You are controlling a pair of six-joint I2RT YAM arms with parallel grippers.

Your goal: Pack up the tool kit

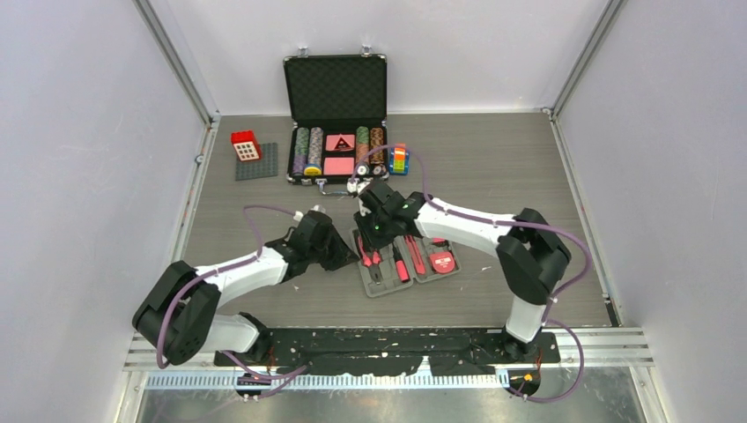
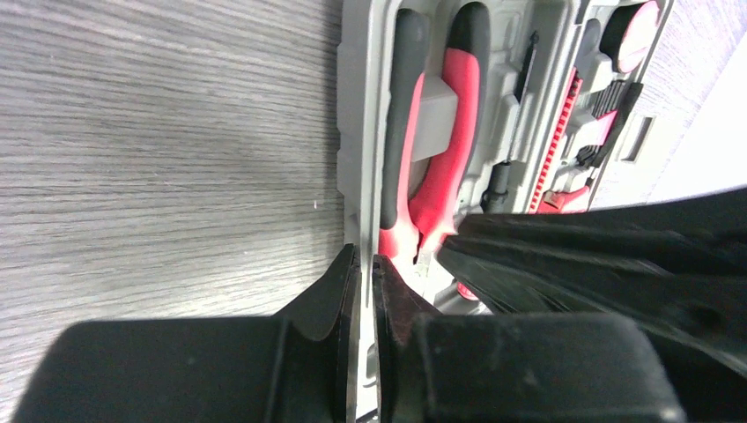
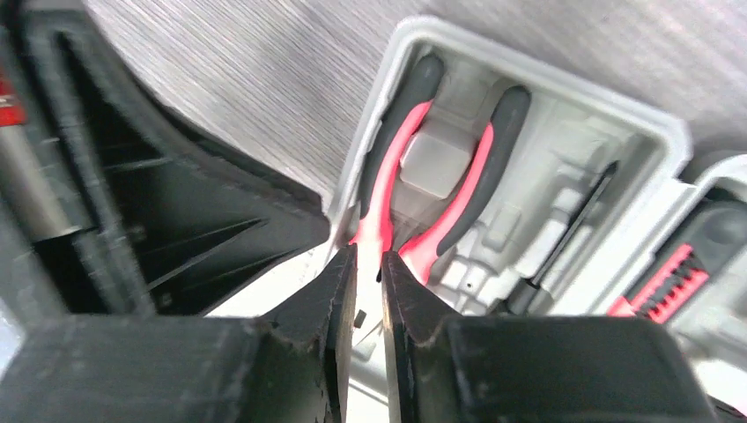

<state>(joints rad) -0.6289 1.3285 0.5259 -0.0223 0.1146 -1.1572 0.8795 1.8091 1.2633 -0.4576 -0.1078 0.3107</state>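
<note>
The tool kit [image 1: 380, 289] lies open on the tabletop [image 1: 493, 167] at centre frame, with the pliers [image 3: 388, 189] seated at its left end. The left gripper [image 2: 363, 260] is at its left rim, slightly open. The right gripper [image 3: 368, 256] hovers over the pliers, its fingers nearly together; I cannot tell whether it grips anything.

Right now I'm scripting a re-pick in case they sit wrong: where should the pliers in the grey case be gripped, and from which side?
Probably on the pliers where the two handles converge, coming straight down from above. The handles splay around a moulded grey block and lie low between the case walls, so a sideways approach looks blocked.
</note>
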